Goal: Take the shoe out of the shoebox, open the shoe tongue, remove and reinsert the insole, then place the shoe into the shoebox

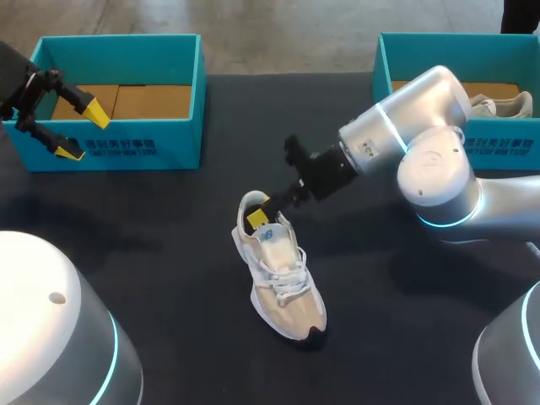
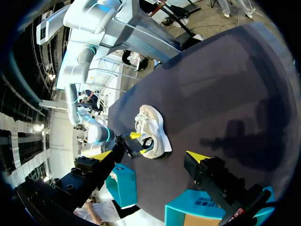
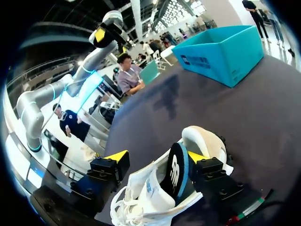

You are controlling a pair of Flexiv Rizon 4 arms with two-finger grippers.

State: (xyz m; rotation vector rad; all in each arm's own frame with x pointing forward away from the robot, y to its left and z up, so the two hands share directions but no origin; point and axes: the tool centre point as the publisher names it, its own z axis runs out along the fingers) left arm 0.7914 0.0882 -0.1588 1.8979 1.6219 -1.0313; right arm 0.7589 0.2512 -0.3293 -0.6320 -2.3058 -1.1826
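A beige and white shoe (image 1: 281,283) lies on the black table, toe toward the front edge. My right gripper (image 1: 268,211) is at its heel opening, open, with one yellow tip inside the collar. In the right wrist view the right gripper (image 3: 157,157) straddles the shoe (image 3: 155,197). A dark piece with a blue edge (image 3: 176,170) stands up out of the opening and leans against one finger (image 3: 207,172). My left gripper (image 1: 80,131) hangs open and empty over the left teal shoebox (image 1: 118,139). From the left wrist, the shoe (image 2: 153,129) is far ahead of the left gripper (image 2: 149,156).
A second teal shoebox (image 1: 498,148) at the back right holds another pale shoe (image 1: 498,105). The left box shows a bare cardboard floor (image 1: 152,99). My right arm's elbow (image 1: 439,181) bulks over the right side of the table.
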